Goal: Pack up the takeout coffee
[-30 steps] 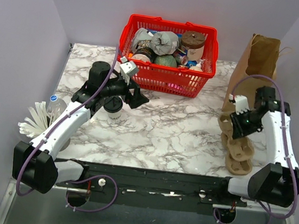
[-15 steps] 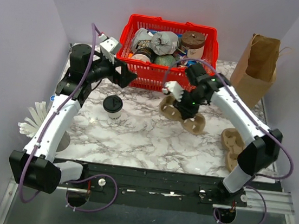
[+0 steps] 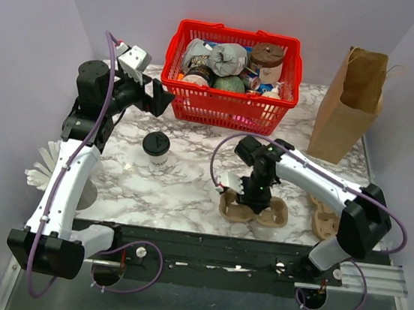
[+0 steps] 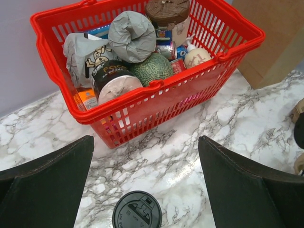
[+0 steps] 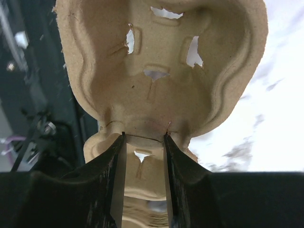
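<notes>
Left jaws: my left gripper (image 3: 159,99) is spread wide and empty, hovering off the front left corner of the red basket (image 3: 220,108).
Right jaws: my right gripper (image 5: 144,142) is pinched on the middle ridge of a pulp cup carrier (image 5: 161,71), in front of the basket.
Coffee cup: the coffee cup (image 3: 156,147) stands on the marble table (image 3: 189,177) in front of the basket's left end, touching nothing.
Bearing: it lies below my left jaws, a little farther from the basket than they are. In the left wrist view, the lid sits centred between my fingers (image 4: 47,185).
Axis: upright, lid on top. I judge that a side grip on the cup wall suits it.
Nearer arm: left. My right is occupied, well apart from the cup.
</notes>
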Controlling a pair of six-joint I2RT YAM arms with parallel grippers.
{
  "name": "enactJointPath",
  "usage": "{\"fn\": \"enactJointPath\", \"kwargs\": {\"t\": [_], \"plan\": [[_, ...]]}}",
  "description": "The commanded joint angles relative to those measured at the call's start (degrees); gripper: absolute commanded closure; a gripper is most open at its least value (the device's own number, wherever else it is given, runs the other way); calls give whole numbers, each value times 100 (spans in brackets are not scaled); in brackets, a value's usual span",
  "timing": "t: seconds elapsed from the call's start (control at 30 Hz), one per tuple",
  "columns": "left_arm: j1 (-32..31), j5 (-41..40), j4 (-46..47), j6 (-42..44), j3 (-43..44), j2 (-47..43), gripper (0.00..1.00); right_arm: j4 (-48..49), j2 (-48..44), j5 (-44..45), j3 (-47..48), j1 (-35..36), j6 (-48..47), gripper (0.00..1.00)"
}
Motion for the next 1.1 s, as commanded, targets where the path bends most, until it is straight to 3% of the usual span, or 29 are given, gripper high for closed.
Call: {"fn": "enactJointPath", "kwargs": {"t": [0.0, 0.4, 0.57, 0.67, 0.8, 0.93, 1.07], "plan": [[38, -55, -62, -19, -287, -164, 2, 153, -597, 56, -734, 51, -229, 76], [29, 174, -115, -72, -358, -85, 2, 804, -316, 372, -1289, 183, -53, 66], [38, 244, -80, -55, -349, 2, 2, 629, -527, 311, -1281, 174, 0, 45], [29, 358, 34, -116, -331, 73, 2, 365, -782, 337, -1044, 174, -27, 38], [38, 639, 350, -318, -279, 178, 2, 144, -1115, 530, -482, 87, 78, 37], [20, 859, 649, -467, -279, 249, 2, 837, -1248, 697, 770, -904, 1304, 38], [-23, 982, 790, -477, -279, 336, 2, 1321, -836, 1003, 2213, -2493, 2257, 40]]}}
